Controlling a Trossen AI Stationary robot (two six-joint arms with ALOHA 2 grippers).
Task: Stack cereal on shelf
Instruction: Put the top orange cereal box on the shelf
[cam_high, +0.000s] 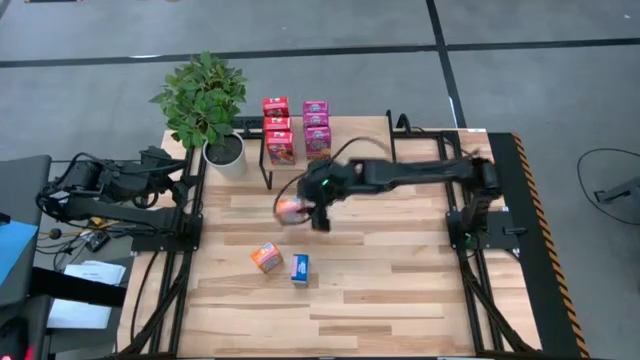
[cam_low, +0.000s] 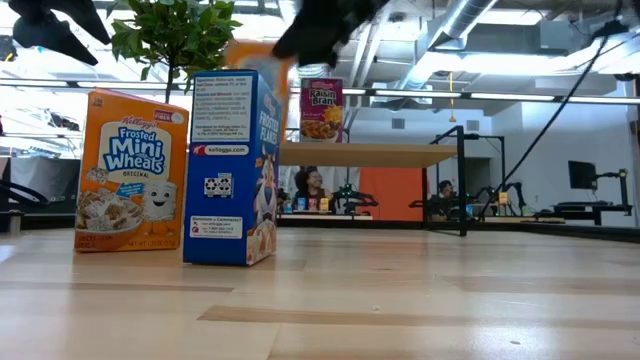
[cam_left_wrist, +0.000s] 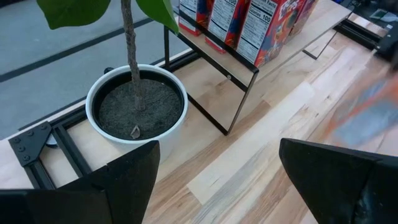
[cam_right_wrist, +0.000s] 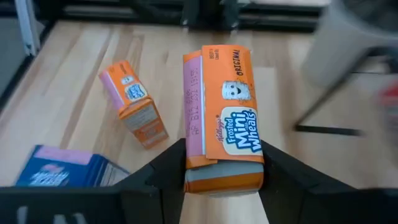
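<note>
In the right wrist view an orange Frosted Mini Wheats cereal box (cam_right_wrist: 221, 118) sits between the fingers of my right gripper (cam_right_wrist: 222, 149), which is shut on it over the middle of the table (cam_high: 305, 212). Two more cereal boxes stand on their ends on the table nearer the front: an orange one (cam_high: 266, 257) and a blue one (cam_high: 300, 268). The shelf (cam_high: 360, 130) at the far side carries upright red boxes (cam_high: 277, 125) and magenta boxes (cam_high: 317, 125). My left gripper (cam_left_wrist: 217, 149) waits open at the table's far left, touching nothing. My right gripper pinches the orange box between its two fingers, one on each long side, at the box's end nearest the wrist (cam_right_wrist: 224, 171). The fingers slant down from the table's right side. The box sticks out forward past the fingertips, top end up, lifted clear of the table.
A potted plant (cam_high: 205, 100) in a white pot (cam_high: 225, 152) stands just left of the shelf. Black frame rails (cam_high: 190, 230) run along the table's left and right sides. Bare planks lie at the table's front and right (cam_high: 400, 290).
</note>
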